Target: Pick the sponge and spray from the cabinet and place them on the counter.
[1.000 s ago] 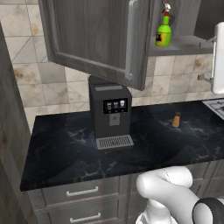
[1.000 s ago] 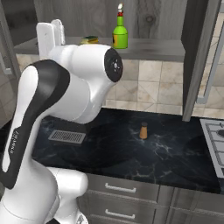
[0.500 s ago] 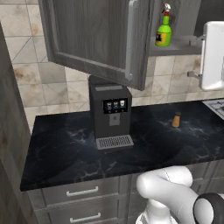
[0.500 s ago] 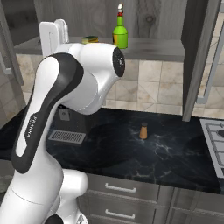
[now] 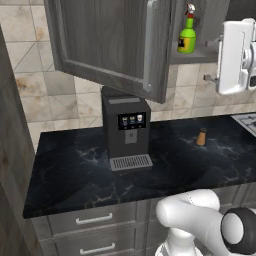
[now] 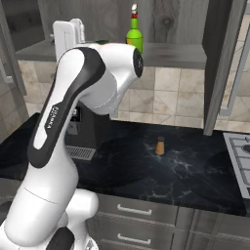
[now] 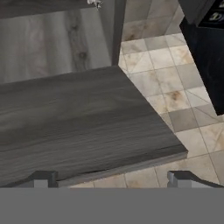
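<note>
Up on the cabinet [image 5: 115,45] shelf stood the spray [image 5: 187,35], a bright green bottle with a yellow label and a red-and-white trigger; the robot's white hand was raised to shelf height just beside it in the left base view, apart from it; seen from the hand, the gripper [image 7: 113,178] had its two dark fingertips [image 7: 43,178] spread wide and held nothing, facing the inside of the open wood-grain cabinet door with beige wall tiles beyond; the sponge was too hidden to place; below ran the counter [image 5: 75,175], black and marble-like with pale veins, carrying a boxy dark coffee machine [image 5: 126,128] and a small orange-brown shaker [image 5: 201,137].
</note>
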Motion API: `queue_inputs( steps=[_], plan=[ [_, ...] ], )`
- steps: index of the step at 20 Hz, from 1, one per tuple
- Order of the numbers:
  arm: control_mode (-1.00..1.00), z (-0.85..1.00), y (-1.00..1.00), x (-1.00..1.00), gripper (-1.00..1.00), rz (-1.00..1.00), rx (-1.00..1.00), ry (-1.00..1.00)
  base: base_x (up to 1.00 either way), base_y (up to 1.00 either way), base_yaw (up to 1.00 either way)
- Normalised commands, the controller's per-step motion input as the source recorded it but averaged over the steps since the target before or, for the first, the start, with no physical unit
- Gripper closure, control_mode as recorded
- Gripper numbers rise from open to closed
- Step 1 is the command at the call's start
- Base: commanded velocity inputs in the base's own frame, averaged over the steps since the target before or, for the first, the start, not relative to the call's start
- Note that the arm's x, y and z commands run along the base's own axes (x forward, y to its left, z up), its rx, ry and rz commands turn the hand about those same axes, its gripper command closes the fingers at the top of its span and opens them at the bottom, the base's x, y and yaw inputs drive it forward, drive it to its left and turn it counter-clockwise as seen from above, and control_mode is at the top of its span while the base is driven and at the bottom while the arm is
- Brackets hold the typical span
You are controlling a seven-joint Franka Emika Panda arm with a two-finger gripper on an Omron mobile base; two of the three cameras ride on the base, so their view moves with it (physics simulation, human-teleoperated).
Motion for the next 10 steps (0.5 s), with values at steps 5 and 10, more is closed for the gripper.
queue_inputs(
  steps=[5, 10],
  plan=[
    [-1.00, 0.00, 0.17, 0.28, -1.00, 0.06, 0.01, 0.00, 0.00, 0.00, 0.00],
    [-1.00, -0.02, 0.30, 0.23, -1.00, 0.07, 0.00, 0.00, 0.00, 0.00, 0.00]
  ],
)
